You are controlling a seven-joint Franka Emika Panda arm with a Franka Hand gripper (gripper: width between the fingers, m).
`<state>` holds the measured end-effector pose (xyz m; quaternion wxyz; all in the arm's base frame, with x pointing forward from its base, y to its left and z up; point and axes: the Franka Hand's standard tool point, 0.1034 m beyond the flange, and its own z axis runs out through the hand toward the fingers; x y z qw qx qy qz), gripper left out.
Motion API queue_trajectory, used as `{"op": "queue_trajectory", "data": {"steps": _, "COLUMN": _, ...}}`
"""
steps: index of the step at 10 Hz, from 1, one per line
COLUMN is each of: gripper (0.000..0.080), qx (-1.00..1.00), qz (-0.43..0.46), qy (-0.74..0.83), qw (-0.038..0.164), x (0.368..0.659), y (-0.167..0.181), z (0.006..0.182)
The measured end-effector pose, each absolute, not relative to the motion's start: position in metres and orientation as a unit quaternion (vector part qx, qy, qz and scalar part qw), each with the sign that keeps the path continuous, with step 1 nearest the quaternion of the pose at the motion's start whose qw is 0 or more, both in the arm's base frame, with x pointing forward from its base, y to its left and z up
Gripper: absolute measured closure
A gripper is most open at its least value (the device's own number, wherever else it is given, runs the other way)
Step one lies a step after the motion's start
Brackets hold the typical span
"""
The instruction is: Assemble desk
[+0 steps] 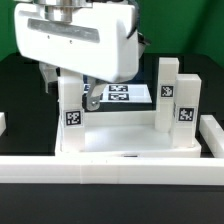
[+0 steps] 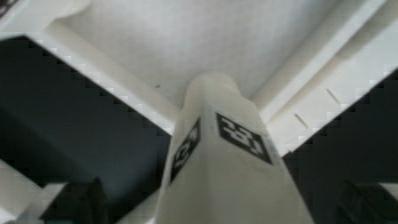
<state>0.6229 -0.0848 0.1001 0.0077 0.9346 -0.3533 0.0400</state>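
Observation:
The white tabletop [image 1: 125,138] lies flat with leg blocks standing up from its corners. One tagged leg [image 1: 72,108] stands at the corner on the exterior view's left, and two more legs [image 1: 166,85] [image 1: 186,105] stand on the right. My gripper [image 1: 72,88] reaches down over the left leg with a finger on each side. In the wrist view that leg [image 2: 217,150] rises between my dark fingers [image 2: 80,200], with a wide dark gap on each side. The tabletop [image 2: 160,35] lies behind it. A fourth leg is hidden.
The marker board [image 1: 125,95] lies on the black table behind the tabletop. A long white border bar [image 1: 110,168] runs along the front, and another [image 1: 212,135] runs along the exterior view's right. The robot's white hand fills the upper part of the exterior view.

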Motion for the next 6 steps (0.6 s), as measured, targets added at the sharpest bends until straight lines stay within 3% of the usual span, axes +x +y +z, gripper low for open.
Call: {"op": "queue_trajectory", "data": {"steps": 6, "gripper": 0.0151, "qx": 0.991, "qz": 0.044, "qy": -0.127, "qw": 0.023, "x": 0.6258, "y": -0.0838, "z": 0.1016}}
